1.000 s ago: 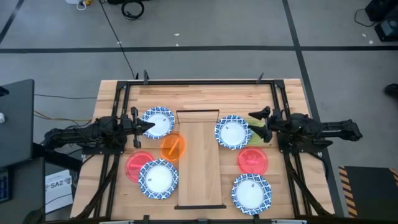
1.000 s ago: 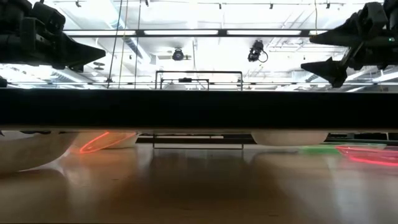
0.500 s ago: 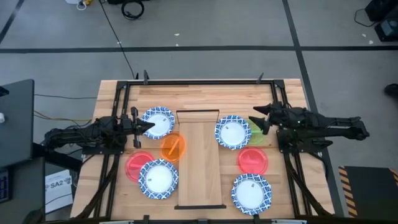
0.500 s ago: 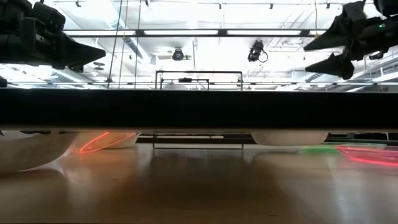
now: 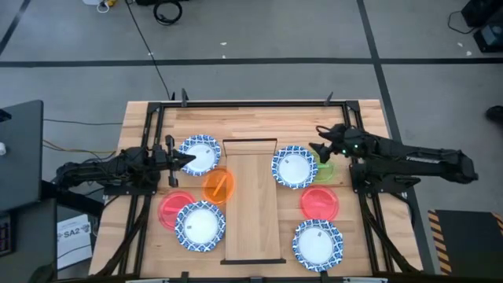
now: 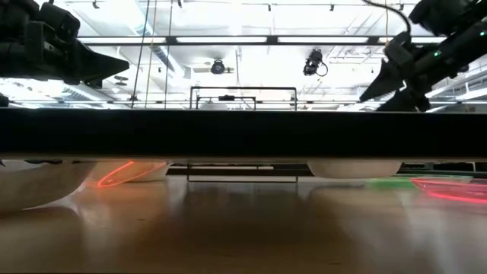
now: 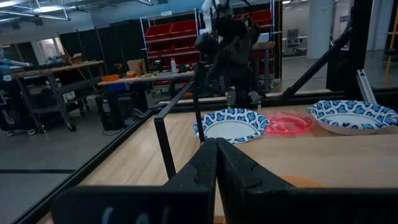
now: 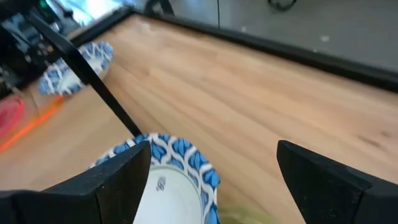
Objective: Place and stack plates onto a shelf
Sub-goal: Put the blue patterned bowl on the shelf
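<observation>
The right gripper point(image 5: 317, 151) hangs wide open and empty above a blue-rimmed plate point(image 5: 293, 167) just beside the shelf point(image 5: 251, 200), while the left gripper point(image 5: 187, 158) waits shut by another plate point(image 5: 200, 152).

Long light-wood shelf point(image 5: 251, 200) flat mid-table, bare, black rails at both ends. On its left: two blue-rimmed white plates point(image 5: 200, 154) point(image 5: 200, 226), orange plate point(image 5: 218, 185), red-pink plate point(image 5: 174, 207). On its right: blue-rimmed plates point(image 5: 294, 167) point(image 5: 317, 243), yellow-green plate point(image 5: 323, 170) partly under one, red-pink plate point(image 5: 319, 203).
</observation>
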You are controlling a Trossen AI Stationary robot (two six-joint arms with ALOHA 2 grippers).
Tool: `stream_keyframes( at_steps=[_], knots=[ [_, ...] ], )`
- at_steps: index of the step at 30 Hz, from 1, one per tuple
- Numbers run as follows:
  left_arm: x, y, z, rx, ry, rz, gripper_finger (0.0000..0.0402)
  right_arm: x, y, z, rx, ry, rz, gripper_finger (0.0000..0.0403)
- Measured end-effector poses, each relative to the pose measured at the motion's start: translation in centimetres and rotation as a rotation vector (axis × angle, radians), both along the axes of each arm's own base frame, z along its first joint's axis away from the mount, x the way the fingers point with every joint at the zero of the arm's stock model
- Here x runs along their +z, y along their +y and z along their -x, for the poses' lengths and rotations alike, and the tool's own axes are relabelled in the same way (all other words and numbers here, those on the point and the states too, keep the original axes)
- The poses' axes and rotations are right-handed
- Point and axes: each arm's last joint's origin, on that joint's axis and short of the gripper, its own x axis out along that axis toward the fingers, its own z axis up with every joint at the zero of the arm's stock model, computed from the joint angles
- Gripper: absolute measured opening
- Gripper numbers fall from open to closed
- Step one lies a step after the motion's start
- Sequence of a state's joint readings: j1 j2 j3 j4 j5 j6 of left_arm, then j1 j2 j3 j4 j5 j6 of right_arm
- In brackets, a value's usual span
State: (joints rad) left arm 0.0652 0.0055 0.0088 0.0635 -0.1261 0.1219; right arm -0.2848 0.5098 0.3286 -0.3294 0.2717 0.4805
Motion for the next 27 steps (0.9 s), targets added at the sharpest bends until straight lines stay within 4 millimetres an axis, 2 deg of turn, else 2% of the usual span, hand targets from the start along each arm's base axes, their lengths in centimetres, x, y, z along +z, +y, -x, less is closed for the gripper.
stream_keyframes(
  at_steps=[10,27],
  knots=[
    [0.0,0.0,0.0,0.000,0.000,0.000,0.0013,-1.3,-1.3,-0.7,-0.049,0.104,-0.056,0.0354],
    [0.0,0.0,0.0,0.000,0.000,0.000,0.0013,-3.9,-1.7,-2.5,0.048,0.251,-0.195,0.0354]
  ],
)
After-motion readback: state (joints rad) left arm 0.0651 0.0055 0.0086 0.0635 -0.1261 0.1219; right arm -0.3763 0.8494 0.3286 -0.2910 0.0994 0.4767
